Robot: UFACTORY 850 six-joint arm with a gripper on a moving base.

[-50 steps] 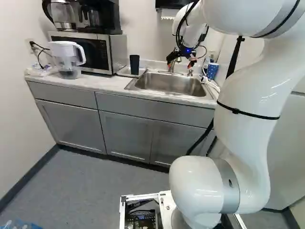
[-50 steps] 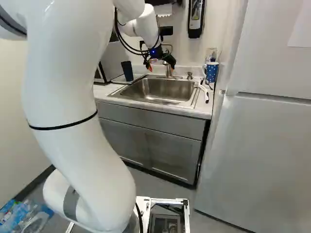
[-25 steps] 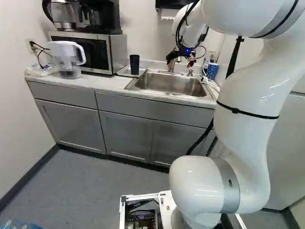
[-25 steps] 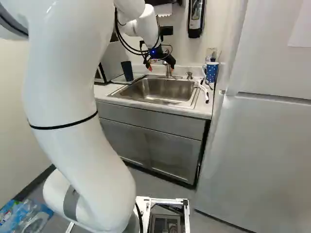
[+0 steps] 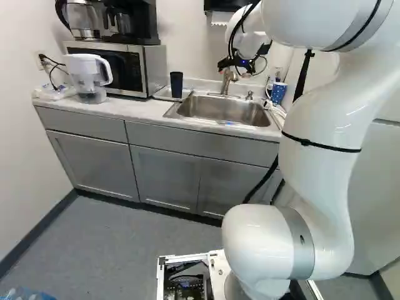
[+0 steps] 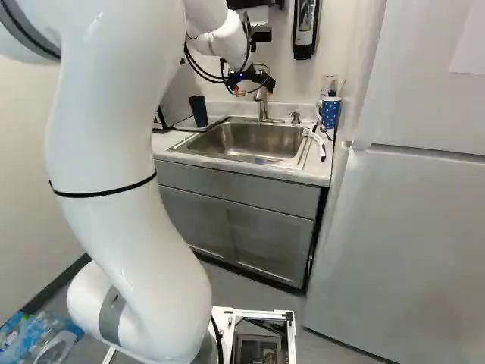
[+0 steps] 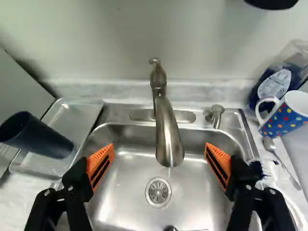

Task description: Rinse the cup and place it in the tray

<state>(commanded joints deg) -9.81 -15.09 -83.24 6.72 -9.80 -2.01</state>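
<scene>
I'm seeing my base frame [image 5: 215,269] at the bottom middle of the left base view, with the arm [image 5: 322,144] rising on the right side. In the right base view, plastic-wrapped bottles [image 6: 38,337] are sitting on the floor, lower left. Gray cabinets [image 5: 165,178] are running across the middle of the left base view, under the counter [image 5: 119,111].

Gripper [image 6: 255,89] is hanging over the back of the sink [image 6: 250,140], upper middle of the right base view. In the wrist view the gripper [image 7: 160,150] is holding nothing: fingers spread wide, orange pads [image 7: 100,165] facing each other, faucet spout [image 7: 168,139] showing in the gap, drain [image 7: 158,191] below it.

Cup [image 5: 176,85] is standing upright in the tray [image 7: 72,118], left of the sink in the left base view. I'm not touching it.

Brush [image 7: 274,175] and spoon [image 7: 276,154] are lying beside the sink, near the dotted mug [image 6: 330,112], upper right of the right base view. Soap pump [image 7: 216,115] is standing beside the faucet.

Pitcher [image 5: 87,75] and microwave [image 5: 119,62] are sitting at upper left of the left base view, coffee maker [image 5: 134,22] on top of the microwave. Fridge [image 6: 402,227] is filling the right side of the right base view.
</scene>
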